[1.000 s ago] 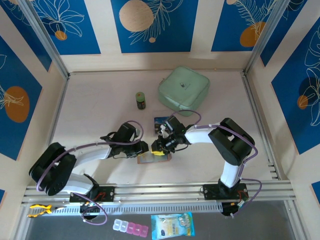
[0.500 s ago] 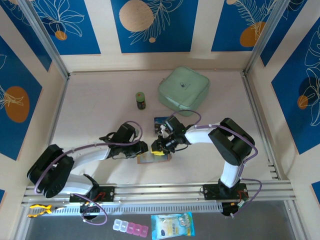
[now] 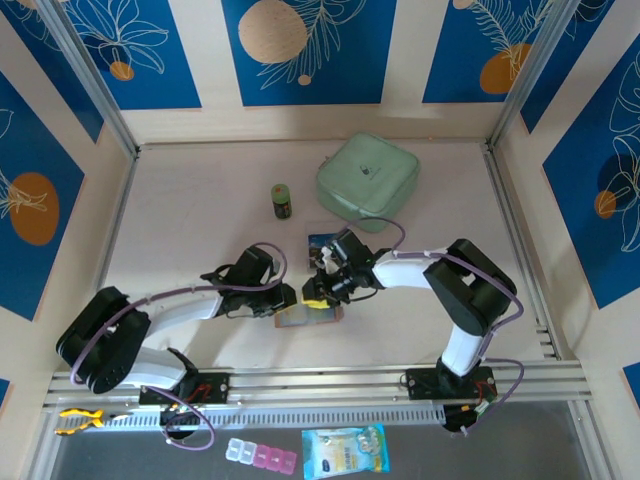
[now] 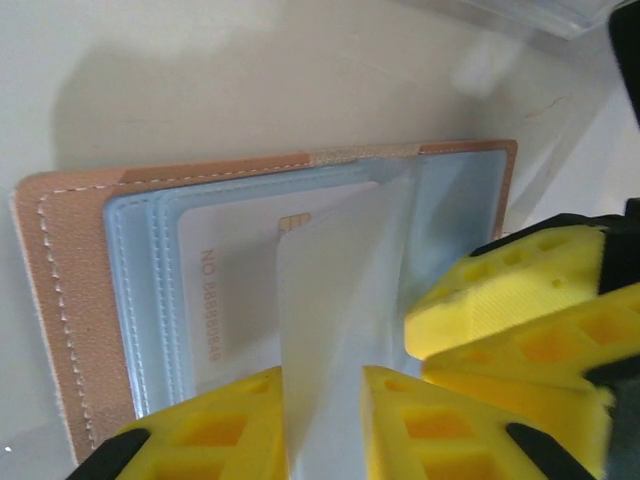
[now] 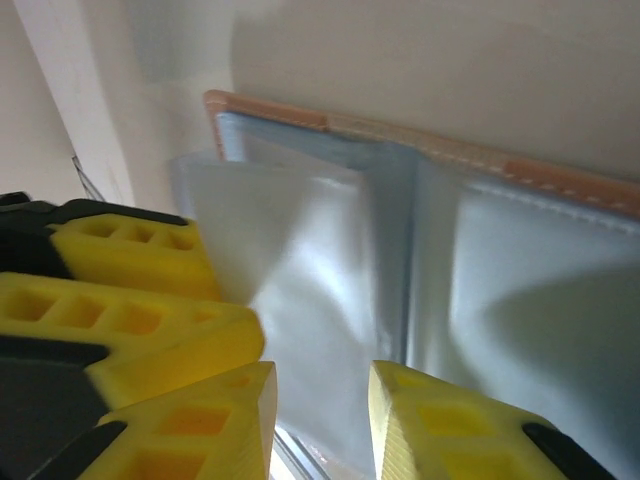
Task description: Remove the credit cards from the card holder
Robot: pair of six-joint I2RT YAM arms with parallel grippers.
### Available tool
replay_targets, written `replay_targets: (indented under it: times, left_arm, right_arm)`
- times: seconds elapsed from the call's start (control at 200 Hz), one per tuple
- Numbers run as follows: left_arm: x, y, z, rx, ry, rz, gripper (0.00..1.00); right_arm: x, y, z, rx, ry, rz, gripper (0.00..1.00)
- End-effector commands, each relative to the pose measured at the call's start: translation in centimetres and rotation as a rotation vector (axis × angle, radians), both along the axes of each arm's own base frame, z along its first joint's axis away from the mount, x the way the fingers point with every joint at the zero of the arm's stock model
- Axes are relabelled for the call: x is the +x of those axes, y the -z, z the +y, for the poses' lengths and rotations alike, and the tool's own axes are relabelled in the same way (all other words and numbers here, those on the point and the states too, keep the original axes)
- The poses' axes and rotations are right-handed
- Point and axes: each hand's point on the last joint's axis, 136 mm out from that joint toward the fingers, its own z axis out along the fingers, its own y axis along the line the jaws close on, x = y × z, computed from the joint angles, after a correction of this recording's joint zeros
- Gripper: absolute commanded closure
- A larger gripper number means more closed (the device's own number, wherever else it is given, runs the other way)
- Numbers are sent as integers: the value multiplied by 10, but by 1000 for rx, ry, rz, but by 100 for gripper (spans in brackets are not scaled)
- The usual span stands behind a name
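The card holder [image 3: 308,317] lies open on the table between both arms, a pinkish-tan leather rim [image 4: 60,300] around grey see-through pockets. One pocket holds a pale credit card [image 4: 235,270] with a chip and a printed number. A clear pocket leaf [image 4: 340,270] stands raised. My left gripper [image 4: 325,385] is open by a narrow gap, with that leaf running between its fingers. My right gripper [image 5: 320,385] hovers open over the pockets [image 5: 520,260], close to the left one's fingers [image 5: 150,300]. Another blue-faced card [image 3: 322,242] lies flat beyond the grippers.
A mint-green zip case [image 3: 367,182] sits at the back right, and a small dark bottle [image 3: 283,201] stands to its left. Off the table's near edge lie a pill box [image 3: 262,455] and a blue-printed sachet [image 3: 345,450].
Both grippers stay at the card holder. The right arm's elbow has swung slightly to the right.
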Motion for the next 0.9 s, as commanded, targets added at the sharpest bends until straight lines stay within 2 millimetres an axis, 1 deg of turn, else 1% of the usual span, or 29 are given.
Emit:
replay_targets:
  times: [0.0,0.18,0.335,0.51,0.895]
  left_arm:
    - [0,-18,-8,-36,19,-13,76]
    - [2,-28,-14,-48,32,-25,76]
    - [5,-29,-22,-51,48,-22,79]
    - [8,-32,-34,-53,75,-27,83]
    - [14,-28,-61,-60,121,-14,84]
  right_arm:
    - [-1,-13,-6,-2,9,-23,68]
    - [4,-25,-14,-8,25,-53,68]
    - [7,-32,-22,-9,42,-68,68]
    - [7,-34,-31,-13,64,-76,68]
    - [6,-37,-51,-23,107,-89,68]
